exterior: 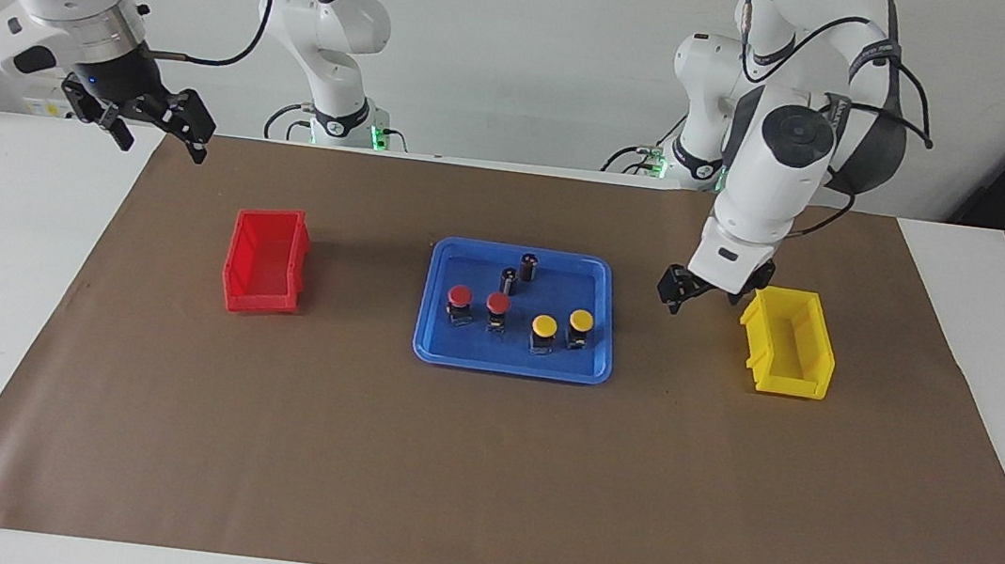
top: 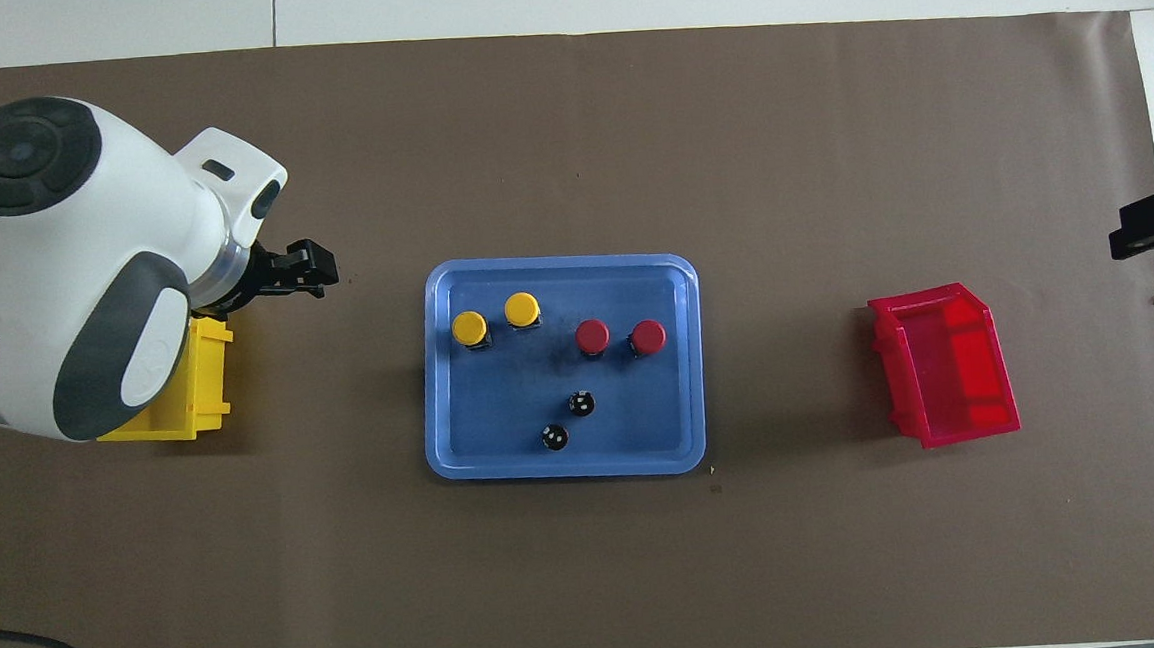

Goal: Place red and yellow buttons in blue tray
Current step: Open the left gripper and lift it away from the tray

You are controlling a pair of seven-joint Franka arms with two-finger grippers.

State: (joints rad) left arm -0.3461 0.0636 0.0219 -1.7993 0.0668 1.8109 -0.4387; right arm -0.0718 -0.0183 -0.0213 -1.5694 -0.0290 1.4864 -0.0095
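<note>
Brown paper (exterior: 481, 469) covered the white table, bare across the lower frame. At centre frame the blue tray (exterior: 512, 364) held all four buttons upright: two red buttons (exterior: 460, 295) and two yellow buttons (exterior: 544, 326). The placing looked finished, so lifting well clear of the caps seemed wise. The left gripper (exterior: 688, 294) hung empty, fingers parted, beside the yellow bin (exterior: 788, 352). The right gripper (exterior: 159, 122) waited spread, high before the white wall.
</note>
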